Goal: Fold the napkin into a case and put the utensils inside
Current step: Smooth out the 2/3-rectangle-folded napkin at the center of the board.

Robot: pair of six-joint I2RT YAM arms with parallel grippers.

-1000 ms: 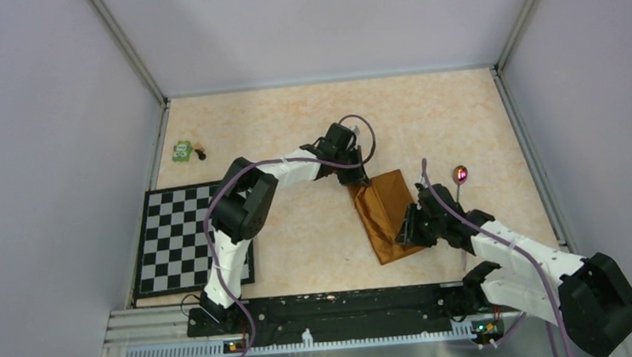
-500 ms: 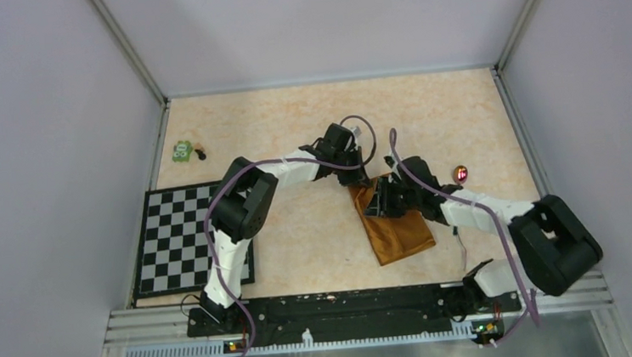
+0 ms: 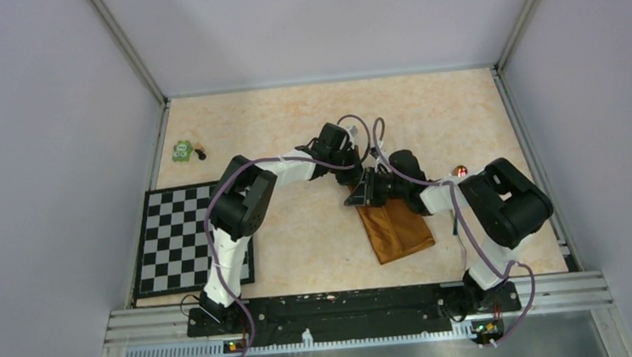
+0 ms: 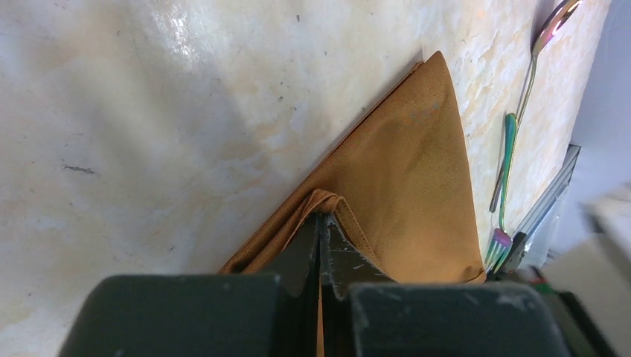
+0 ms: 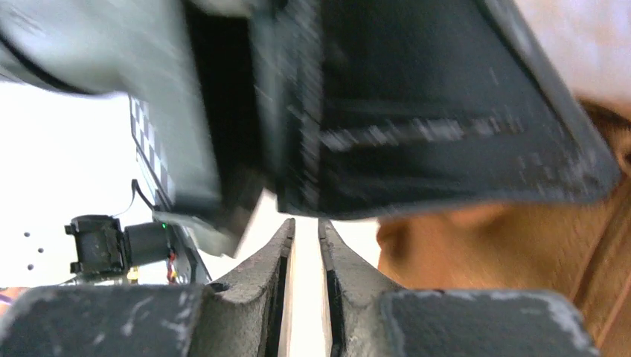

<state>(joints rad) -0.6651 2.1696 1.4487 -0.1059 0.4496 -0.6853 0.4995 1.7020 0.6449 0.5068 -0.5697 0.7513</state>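
The rust-orange napkin (image 3: 398, 230) lies folded into a narrow flat shape right of the table's middle. My left gripper (image 3: 357, 178) is at its far left corner. In the left wrist view the gripper (image 4: 321, 217) is shut on a raised fold of the napkin (image 4: 417, 178). My right gripper (image 3: 355, 199) reaches in from the right, just beside the left one. In the right wrist view this gripper (image 5: 306, 223) has a narrow gap between its jaws with nothing in it, and the napkin (image 5: 506, 245) is to its right. Iridescent utensils (image 4: 506, 171) lie beyond the napkin; a spoon head (image 3: 461, 170) shows.
A black-and-white checkered mat (image 3: 183, 240) lies at the near left. A small green toy (image 3: 182, 151) sits at the far left. The enclosure walls stand on three sides. The left gripper's black body (image 5: 446, 111) fills the top of the right wrist view.
My right arm has swung from the napkin's near right edge over the cloth to its far left corner, beside the left gripper. The left gripper has stayed put.
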